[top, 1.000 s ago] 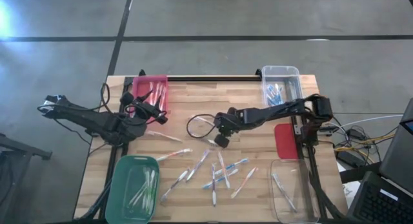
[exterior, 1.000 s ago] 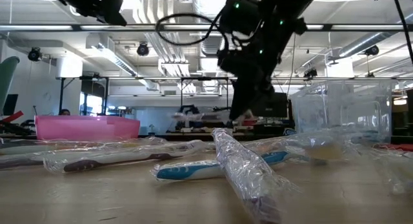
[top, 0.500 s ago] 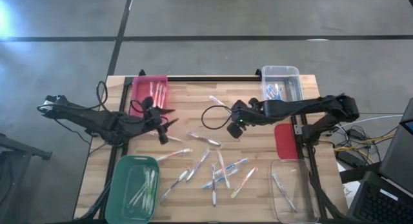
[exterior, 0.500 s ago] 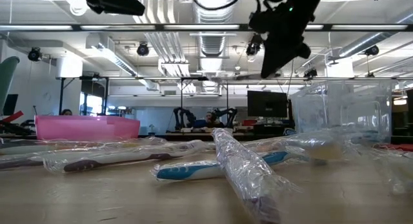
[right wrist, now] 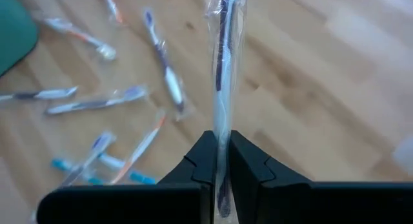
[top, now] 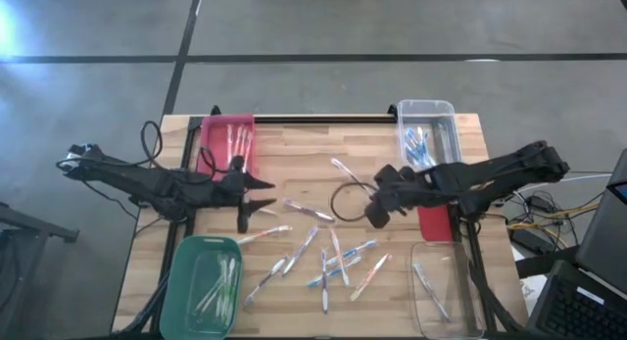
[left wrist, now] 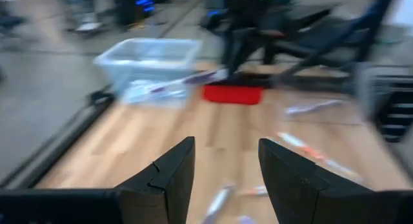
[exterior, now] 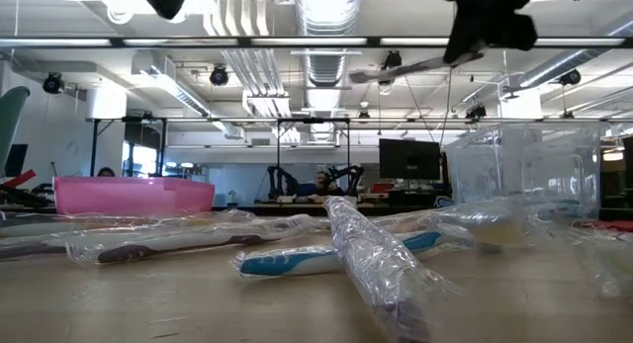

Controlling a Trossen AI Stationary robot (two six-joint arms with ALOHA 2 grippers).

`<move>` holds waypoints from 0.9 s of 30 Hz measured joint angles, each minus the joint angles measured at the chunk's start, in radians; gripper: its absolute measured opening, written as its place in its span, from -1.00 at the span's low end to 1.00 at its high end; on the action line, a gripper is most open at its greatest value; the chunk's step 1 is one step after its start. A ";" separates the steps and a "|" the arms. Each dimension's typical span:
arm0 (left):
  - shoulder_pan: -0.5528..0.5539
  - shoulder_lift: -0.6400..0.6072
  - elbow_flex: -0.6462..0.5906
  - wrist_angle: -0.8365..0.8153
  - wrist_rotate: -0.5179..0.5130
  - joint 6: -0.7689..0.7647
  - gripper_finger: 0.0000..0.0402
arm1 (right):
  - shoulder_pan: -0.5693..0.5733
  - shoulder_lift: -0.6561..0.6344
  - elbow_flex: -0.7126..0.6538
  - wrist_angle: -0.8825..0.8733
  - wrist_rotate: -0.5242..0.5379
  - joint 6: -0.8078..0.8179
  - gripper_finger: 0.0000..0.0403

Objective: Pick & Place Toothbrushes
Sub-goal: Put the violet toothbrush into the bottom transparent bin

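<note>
so right gripper is clamped on a wrapped toothbrush, stick pointing out past the fingertips, up over mid-table near the clear bin. left gripper spread, empty, above bare wood beside the pink bin. loose toothbrushes near the front edge.

Bare wood between pink bin and clear bin

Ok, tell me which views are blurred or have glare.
Left wrist view: everything past the open left gripper is smeared, including the clear bin. Right wrist view: the toothbrush pinched in the right gripper is fairly sharp, the table soft. Low view: near wrappers blurred, ceiling lights flare. High view: glare at the left edge.
</note>
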 joint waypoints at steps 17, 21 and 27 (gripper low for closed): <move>0.000 -0.001 0.000 0.082 0.195 0.024 -0.12 | 0.354 -0.022 0.000 -0.116 0.032 0.467 -0.91; 0.000 -0.001 0.000 0.082 0.195 0.023 -0.12 | 0.458 -0.012 0.000 -0.171 0.057 0.625 -0.91; 0.000 -0.001 -0.001 0.082 0.195 0.007 -0.12 | 0.597 0.066 0.096 -0.362 0.076 0.839 -0.91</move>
